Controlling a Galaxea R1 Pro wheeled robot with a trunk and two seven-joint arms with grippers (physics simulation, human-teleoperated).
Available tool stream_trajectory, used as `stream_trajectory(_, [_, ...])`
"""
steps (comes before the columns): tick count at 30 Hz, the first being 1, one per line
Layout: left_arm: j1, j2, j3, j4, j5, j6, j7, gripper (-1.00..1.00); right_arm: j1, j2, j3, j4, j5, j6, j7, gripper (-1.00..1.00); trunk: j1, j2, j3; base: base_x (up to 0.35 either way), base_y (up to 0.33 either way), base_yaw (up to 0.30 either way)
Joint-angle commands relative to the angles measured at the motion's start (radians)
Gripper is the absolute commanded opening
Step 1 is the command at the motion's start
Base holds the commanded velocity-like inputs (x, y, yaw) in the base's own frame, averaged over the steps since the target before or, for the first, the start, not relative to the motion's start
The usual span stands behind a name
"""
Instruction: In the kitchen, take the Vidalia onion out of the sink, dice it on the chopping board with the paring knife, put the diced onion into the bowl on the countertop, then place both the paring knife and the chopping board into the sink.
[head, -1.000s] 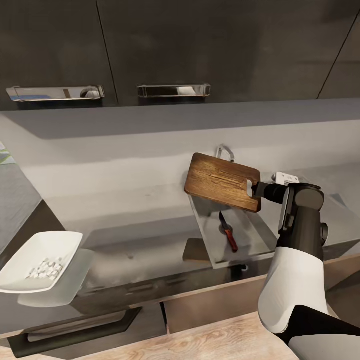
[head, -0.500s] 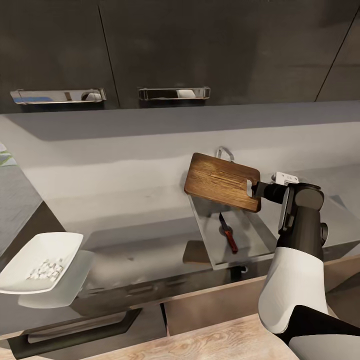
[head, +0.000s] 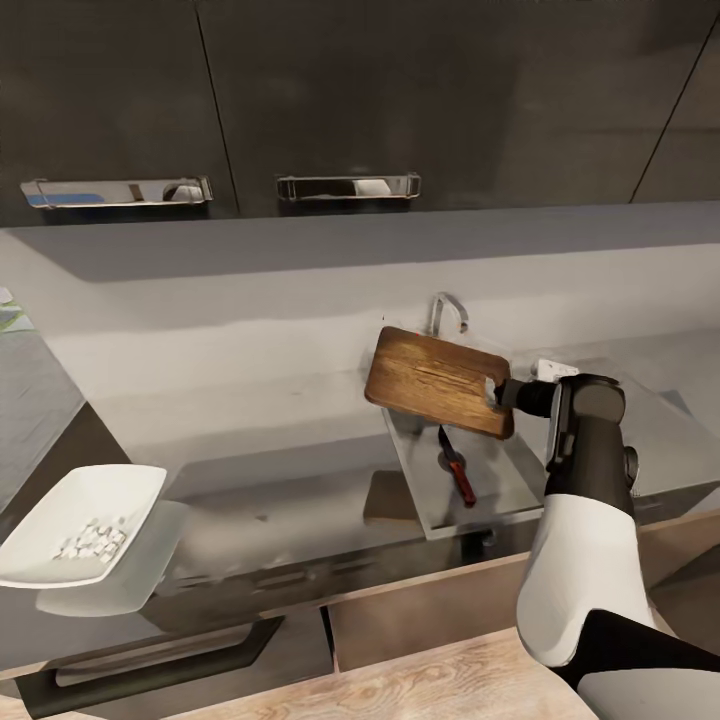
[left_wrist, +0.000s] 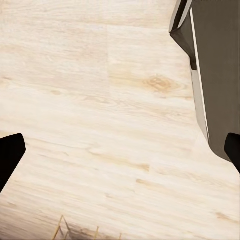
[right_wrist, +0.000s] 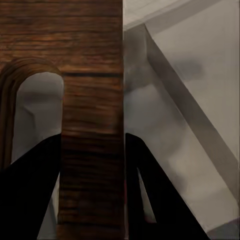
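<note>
My right gripper (head: 497, 393) is shut on the handle end of the dark brown chopping board (head: 432, 380), which hangs tilted in the air over the sink (head: 500, 490). In the right wrist view the board (right_wrist: 92, 95) sits clamped between the two dark fingers (right_wrist: 30, 195), with the steel basin behind it. The paring knife (head: 456, 467), dark blade and red handle, lies on the sink floor under the board. At the left the white bowl (head: 40, 530) stands on the countertop (head: 290, 500) and holds the diced onion (head: 92, 540). My left gripper (left_wrist: 120, 160) is open over pale wooden floor.
The curved chrome tap (head: 448, 308) rises behind the board. Dark wall cabinets with metal handles (head: 347, 186) hang above the grey backsplash. A dark cabinet front (left_wrist: 217, 75) stands beside the left gripper. Drawer fronts (head: 150, 655) run under the countertop.
My right arm has lowered and drawn slightly left, bringing the chopping board down closer to the sink. The knife and the bowl have stayed in place.
</note>
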Motion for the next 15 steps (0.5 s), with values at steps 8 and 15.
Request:
stream_trajectory(8, [-0.002, 0.001, -0.007, -0.005, 0.007, -0.008, 0.006, 1.0, -0.002, 0.001, -0.032, 0.165, 0.004, 0.002, -0.096, -1.0, 0.001, -0.002, -0.002, 0.0, 0.0, 0.0])
stream_trajectory(15, [-0.002, 0.001, -0.007, -0.005, 0.007, -0.008, 0.006, 1.0, -0.002, 0.0, -0.085, 0.227, 0.003, 0.002, -0.129, -1.0, 0.001, -0.002, -0.002, 0.0, 0.0, 0.0])
